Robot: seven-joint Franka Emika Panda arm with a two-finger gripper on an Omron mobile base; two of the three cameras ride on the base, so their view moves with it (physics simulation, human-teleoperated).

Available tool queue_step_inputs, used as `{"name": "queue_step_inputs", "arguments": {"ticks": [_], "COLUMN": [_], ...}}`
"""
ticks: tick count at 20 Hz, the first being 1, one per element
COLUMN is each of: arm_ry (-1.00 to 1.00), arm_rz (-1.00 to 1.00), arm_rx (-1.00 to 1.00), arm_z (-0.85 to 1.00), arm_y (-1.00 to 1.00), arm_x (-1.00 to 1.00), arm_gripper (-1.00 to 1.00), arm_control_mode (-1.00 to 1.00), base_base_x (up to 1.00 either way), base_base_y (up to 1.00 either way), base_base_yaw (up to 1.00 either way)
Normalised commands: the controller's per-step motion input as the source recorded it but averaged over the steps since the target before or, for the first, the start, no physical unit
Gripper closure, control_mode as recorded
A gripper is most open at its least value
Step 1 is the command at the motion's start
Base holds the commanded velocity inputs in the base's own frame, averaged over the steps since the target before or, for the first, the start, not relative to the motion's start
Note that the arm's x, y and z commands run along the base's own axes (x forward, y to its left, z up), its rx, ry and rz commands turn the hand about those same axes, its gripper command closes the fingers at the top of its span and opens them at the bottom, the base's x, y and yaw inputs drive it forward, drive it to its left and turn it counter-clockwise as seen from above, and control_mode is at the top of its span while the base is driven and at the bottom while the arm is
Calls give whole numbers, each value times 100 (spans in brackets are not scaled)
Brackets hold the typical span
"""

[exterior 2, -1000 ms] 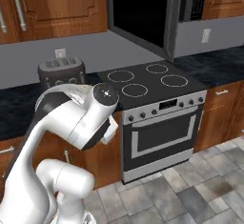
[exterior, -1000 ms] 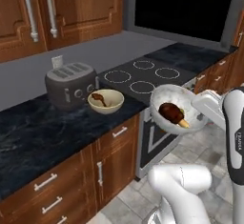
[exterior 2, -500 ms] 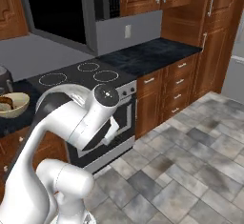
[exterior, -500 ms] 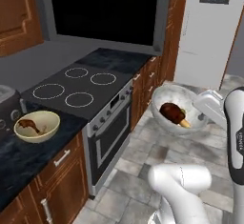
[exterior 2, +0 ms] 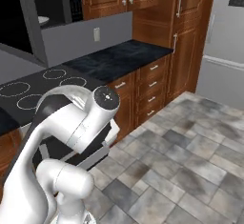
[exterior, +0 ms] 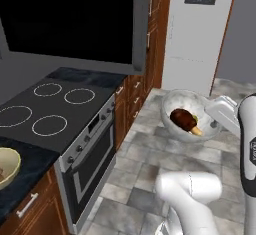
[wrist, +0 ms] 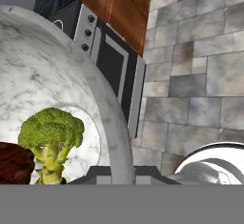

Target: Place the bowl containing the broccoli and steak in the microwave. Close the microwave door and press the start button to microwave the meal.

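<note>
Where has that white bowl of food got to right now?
In the left base view the bowl, steak inside, hangs off the gripper over the tiled floor, right of the stove.

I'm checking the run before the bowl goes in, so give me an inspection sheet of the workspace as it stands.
Surface: black stovetop bare, four ring burners; dark counter beside it.
Job's things: bowl held in the air over the tiled floor, steak and broccoli inside; microwave door hangs open above the stovetop.
Clutter: tan bowl at the counter edge.
Pincer: pincer shut on the bowl rim.
Cables: nothing seen.
Surroundings: oven under the stovetop, wooden cabinets, grey fridge, tiled floor.
</note>
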Motion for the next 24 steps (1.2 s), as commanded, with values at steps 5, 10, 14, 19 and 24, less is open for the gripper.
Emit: {"name": "queue_step_inputs", "arguments": {"ticks": [5, 10, 14, 19, 24], "arm_ry": [0, 0, 0, 0, 0], "arm_rz": [0, 0, 0, 0, 0], "arm_rx": [0, 0, 0, 0, 0], "arm_z": [0, 0, 0, 0, 0], "arm_y": [0, 0, 0, 0, 0], "arm_x": [0, 0, 0, 0, 0], "arm_gripper": [100, 100, 100, 100, 100], "arm_control_mode": [100, 100, 100, 100, 100], "base_base_x": [73, 61, 49, 53, 63], "base_base_y": [-40, -17, 0, -4, -16], "base_base_yaw": [9, 27, 40, 46, 48]}}
